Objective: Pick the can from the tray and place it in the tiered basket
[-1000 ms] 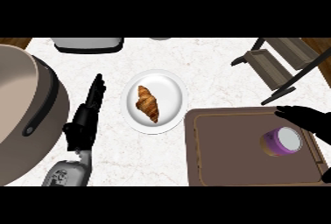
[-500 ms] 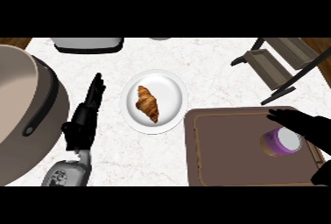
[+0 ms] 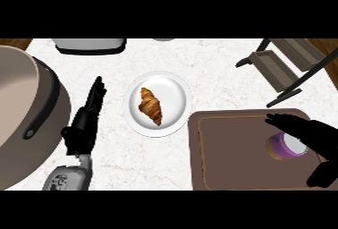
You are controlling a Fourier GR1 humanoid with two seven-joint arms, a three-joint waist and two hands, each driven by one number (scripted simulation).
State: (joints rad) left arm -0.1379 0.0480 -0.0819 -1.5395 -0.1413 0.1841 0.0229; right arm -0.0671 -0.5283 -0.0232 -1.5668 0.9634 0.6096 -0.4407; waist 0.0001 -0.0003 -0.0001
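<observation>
A purple can [image 3: 282,147] with a pale lid stands on the brown tray [image 3: 231,152] at the lower right. My right hand [image 3: 310,134] hovers over the can, fingers spread towards the left and thumb [image 3: 323,174] low at the right; it covers the can's right side and is open. The tiered basket [image 3: 284,67], a dark frame with brown shelves, stands at the upper right behind the tray. My left hand [image 3: 86,120] rests open at the left of the counter, fingers pointing up.
A white plate [image 3: 175,96] with a croissant [image 3: 152,106] lies in the middle, left of the tray. A large beige round appliance [image 3: 26,120] fills the left edge. A grey object [image 3: 89,44] sits at the back left.
My right hand has moved left over the tray and now covers part of the can. The left hand has not moved.
</observation>
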